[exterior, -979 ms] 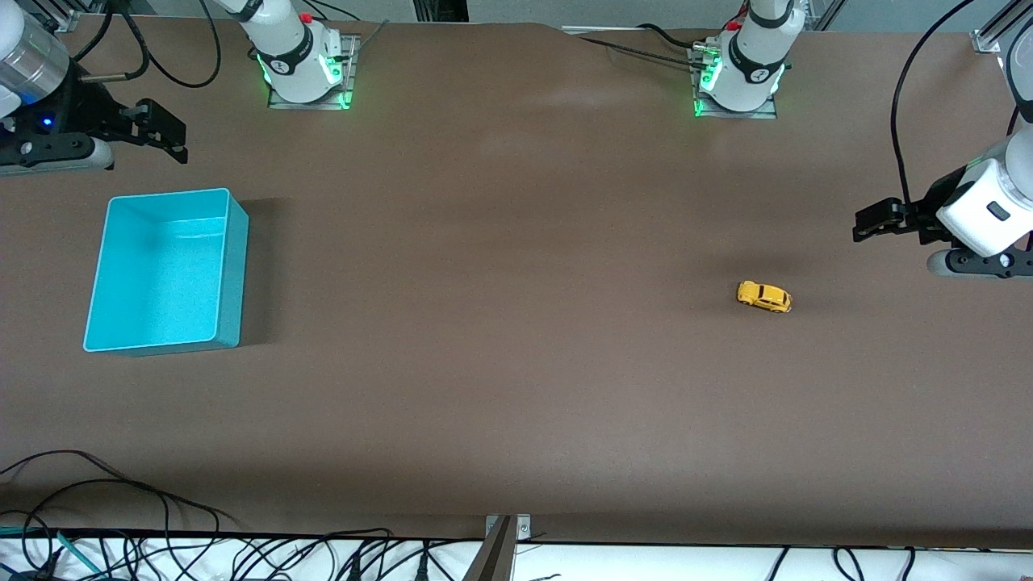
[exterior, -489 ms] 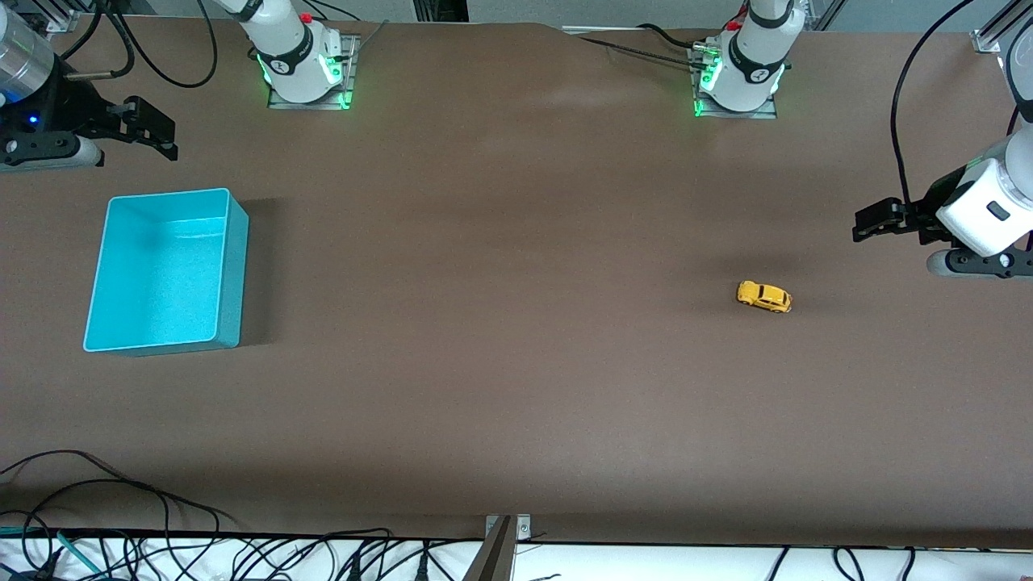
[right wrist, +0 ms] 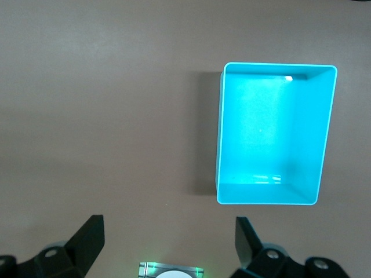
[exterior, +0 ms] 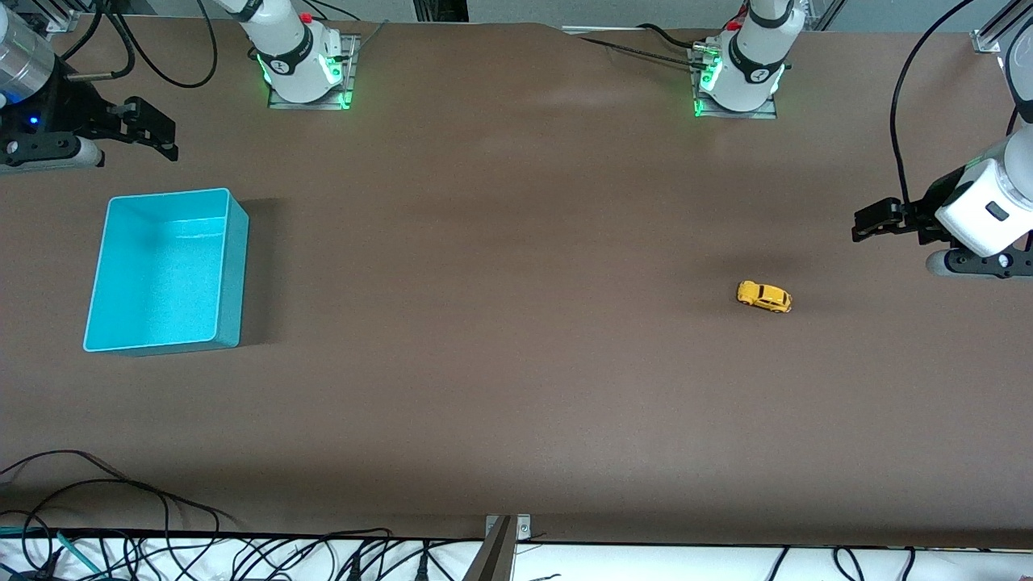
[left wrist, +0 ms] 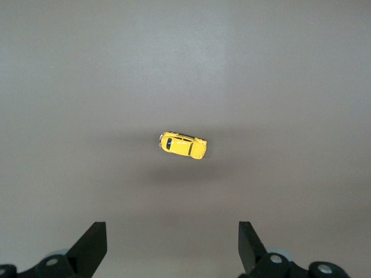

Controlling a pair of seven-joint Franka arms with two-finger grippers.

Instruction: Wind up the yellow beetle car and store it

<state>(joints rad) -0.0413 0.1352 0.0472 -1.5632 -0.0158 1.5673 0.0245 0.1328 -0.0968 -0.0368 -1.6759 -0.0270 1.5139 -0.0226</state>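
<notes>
The yellow beetle car point(exterior: 763, 296) stands on its wheels on the brown table toward the left arm's end; it also shows in the left wrist view point(left wrist: 182, 145). The turquoise bin point(exterior: 165, 270) stands empty toward the right arm's end, also in the right wrist view point(right wrist: 272, 133). My left gripper point(exterior: 871, 222) is open and empty, up in the air over bare table beside the car. In the left wrist view point(left wrist: 172, 246) the car lies ahead of its fingertips. My right gripper point(exterior: 153, 129) is open and empty, up over the table beside the bin; the right wrist view shows it too point(right wrist: 168, 240).
The two arm bases point(exterior: 305, 60) point(exterior: 738, 68) stand along the table's edge farthest from the front camera. Loose cables point(exterior: 121, 516) lie along the edge nearest to that camera. The right arm's base plate shows in the right wrist view point(right wrist: 171, 270).
The right gripper shifted very slightly toward the table's end between the earliest frame and half a second ago, then held still. The left gripper, the car and the bin have not moved.
</notes>
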